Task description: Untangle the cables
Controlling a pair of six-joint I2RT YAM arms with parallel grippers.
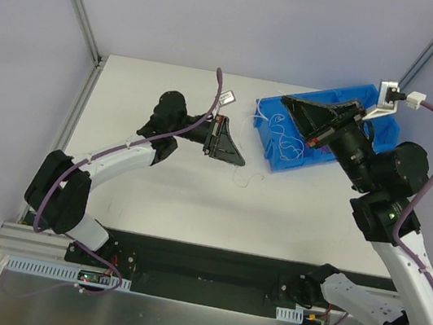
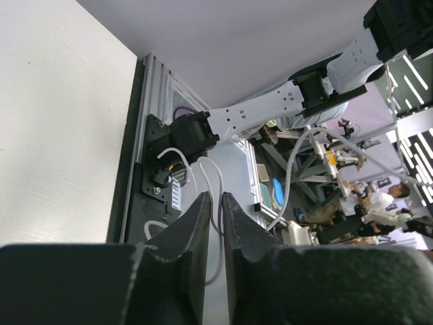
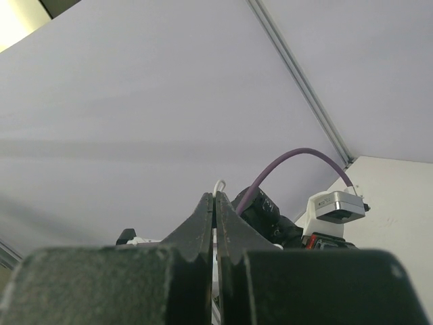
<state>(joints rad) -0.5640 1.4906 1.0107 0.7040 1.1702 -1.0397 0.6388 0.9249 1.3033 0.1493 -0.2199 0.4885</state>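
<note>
Well, room: pale walls [image 1: 223, 15] close beyond both tools; I'd keep pulls short.
Table [image 1: 152, 202]: white, smooth; strands will likely slide.
Bin [image 1: 278, 164]: blue, under right gripper [image 1: 286, 101].
Right gripper: closed, white strand pinched at tip.
Left gripper [image 1: 241, 162]: narrow gap, strand in it; can't tell if gripped.
Cables [image 1: 286, 136]: in bin below right tool, one strand off left tip. Probably light, limp, springy, snag-prone; take a free end.
</note>
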